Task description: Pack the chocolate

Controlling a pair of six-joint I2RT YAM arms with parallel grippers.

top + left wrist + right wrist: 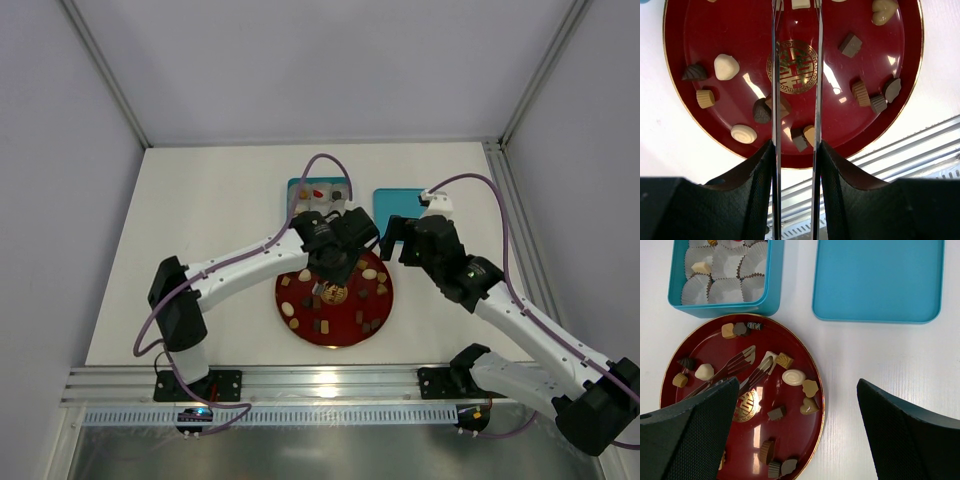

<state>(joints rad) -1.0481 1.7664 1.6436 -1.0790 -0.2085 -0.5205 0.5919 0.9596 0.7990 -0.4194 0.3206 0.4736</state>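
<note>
Several small pieces of chocolate in brown, tan and cream lie scattered on a round red plate with a gold emblem. My left gripper is shut on a pair of metal tongs and hangs over the plate. The tong blades reach across the plate, their tips on either side of a cream-white piece. Right of the plate my right gripper hovers open above the table, holding nothing. A teal box beyond the plate holds paper cups, a few with chocolate in them.
The teal lid lies flat to the right of the box. A metal rail runs along the table's near edge. White walls enclose the table on three sides.
</note>
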